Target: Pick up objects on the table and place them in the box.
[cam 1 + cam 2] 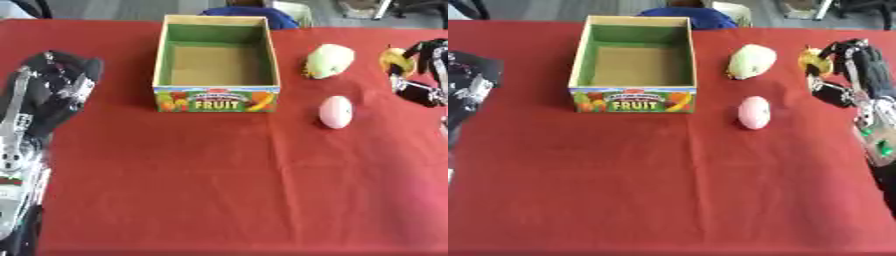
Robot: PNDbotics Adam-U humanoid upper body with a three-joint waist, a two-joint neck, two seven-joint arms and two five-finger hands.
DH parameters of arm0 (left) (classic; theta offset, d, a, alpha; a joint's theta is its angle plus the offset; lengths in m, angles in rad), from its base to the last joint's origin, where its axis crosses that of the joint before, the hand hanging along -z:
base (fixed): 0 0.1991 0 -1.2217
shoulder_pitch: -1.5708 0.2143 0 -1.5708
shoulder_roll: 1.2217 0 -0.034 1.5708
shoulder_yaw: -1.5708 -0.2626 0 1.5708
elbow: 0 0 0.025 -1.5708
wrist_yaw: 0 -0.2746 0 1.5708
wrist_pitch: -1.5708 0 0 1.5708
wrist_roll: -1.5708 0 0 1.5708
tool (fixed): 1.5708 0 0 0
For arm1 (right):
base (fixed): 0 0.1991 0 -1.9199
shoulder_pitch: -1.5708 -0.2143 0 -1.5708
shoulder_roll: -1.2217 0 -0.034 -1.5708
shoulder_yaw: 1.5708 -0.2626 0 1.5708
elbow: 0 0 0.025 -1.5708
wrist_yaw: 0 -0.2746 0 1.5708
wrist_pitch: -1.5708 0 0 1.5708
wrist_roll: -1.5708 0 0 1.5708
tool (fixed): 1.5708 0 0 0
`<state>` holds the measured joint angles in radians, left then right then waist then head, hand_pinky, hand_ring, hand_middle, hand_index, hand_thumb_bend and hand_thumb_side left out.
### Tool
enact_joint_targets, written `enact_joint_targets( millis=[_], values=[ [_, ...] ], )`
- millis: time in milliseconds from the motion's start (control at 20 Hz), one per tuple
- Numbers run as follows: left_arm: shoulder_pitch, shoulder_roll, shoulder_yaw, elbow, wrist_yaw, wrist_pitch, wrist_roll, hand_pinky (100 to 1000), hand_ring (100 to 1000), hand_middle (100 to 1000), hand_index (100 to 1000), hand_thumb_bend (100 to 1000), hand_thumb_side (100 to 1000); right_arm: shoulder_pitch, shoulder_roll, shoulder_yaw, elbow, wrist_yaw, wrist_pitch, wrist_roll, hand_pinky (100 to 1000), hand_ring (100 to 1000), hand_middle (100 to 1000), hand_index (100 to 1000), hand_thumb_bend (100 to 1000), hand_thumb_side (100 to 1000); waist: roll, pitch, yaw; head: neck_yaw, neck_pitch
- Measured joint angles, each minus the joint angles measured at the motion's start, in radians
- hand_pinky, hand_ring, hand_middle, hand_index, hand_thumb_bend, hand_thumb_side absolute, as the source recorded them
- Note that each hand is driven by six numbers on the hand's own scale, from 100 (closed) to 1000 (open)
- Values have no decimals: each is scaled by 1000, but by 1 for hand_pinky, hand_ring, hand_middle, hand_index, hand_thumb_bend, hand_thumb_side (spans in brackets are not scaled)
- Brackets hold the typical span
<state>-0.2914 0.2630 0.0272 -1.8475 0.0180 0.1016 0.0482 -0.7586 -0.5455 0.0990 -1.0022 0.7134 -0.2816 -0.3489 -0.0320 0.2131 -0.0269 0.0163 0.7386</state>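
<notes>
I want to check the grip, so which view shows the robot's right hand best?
The right eye view: the right hand shows whole there, with its wrist, fingers curled around a yellow fruit at the table's right side. In the left eye view the same hand sits at the picture's right edge, partly cut off, so less of the grip shows.

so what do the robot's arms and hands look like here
Both are mostly black with silver joints. The left arm runs along the view's left edge, silver-grey links with small red and green marks, ending in a black left hand. The right hand is black with silver parts; green marks show on its forearm.
</notes>
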Motion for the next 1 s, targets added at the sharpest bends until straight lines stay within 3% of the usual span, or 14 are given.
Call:
enact_joint_targets(
  millis=[300, 550, 1000],
  values=[
    [0, 0, -1, 0, 0, 0, -1, 593, 520, 515, 561, 501, 358, -94, 0, 36, -57, -30, -27, 54, 601, 672, 233, 378, 100, 100, -1, -1, 3, -2, 1],
    [0, -1, -6, 0, 3, 0, -7, 593, 520, 515, 561, 501, 358, -170, 42, 67, -59, -15, -64, 96, 607, 674, 241, 385, 100, 100, -5, -3, 18, -9, 1],
    [-28, -14, -21, 0, 12, -1, -20, 592, 520, 515, 561, 498, 353, -247, 154, 80, 36, 93, -129, 156, 632, 719, 278, 416, 100, 100, 13, 11, 60, -48, -10]
  ],
)
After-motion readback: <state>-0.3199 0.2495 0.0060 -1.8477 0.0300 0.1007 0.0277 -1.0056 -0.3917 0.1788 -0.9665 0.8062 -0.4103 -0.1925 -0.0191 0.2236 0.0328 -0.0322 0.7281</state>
